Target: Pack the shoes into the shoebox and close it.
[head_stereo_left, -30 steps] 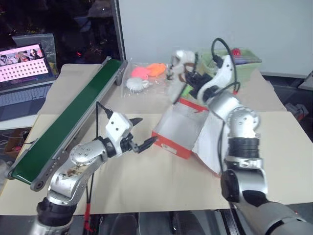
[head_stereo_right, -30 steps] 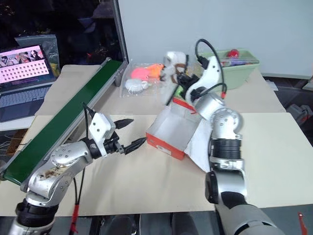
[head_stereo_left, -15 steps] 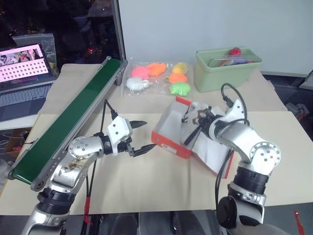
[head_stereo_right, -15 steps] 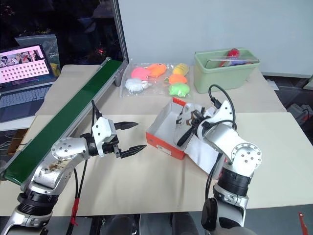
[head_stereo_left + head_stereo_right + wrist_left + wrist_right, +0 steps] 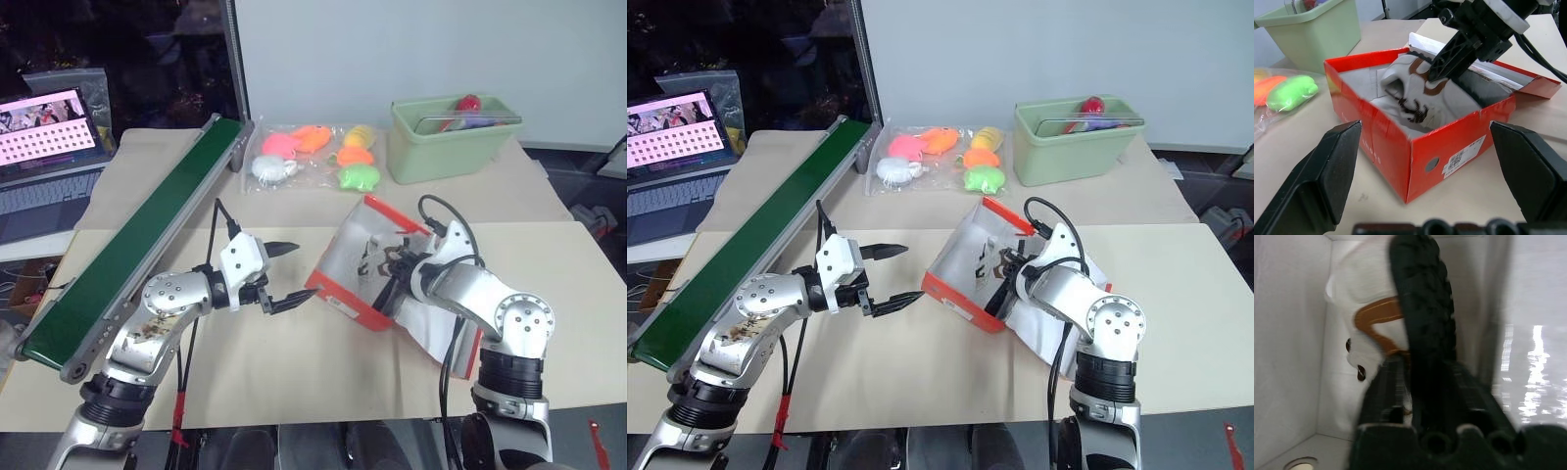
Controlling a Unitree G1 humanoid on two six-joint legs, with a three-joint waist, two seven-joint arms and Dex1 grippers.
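Note:
The orange-red shoebox stands open in the middle of the table, its white-lined lid flipped down beside it on the right. A white shoe with brown trim and dark laces lies inside. My right gripper reaches down into the box and is against the shoe's front part; in the right wrist view the shoe lies just beyond it. My left gripper hovers open just left of the box's near corner, holding nothing.
A green conveyor belt runs along the left side, with a laptop beyond it. Bagged bright foam toys and a pale green bin sit at the back. Bare paper-covered table lies in front of the box.
My right arm came down from above the box's far side, carrying the shoe into it. The box's left end has turned a little. The left gripper stayed beside the box.

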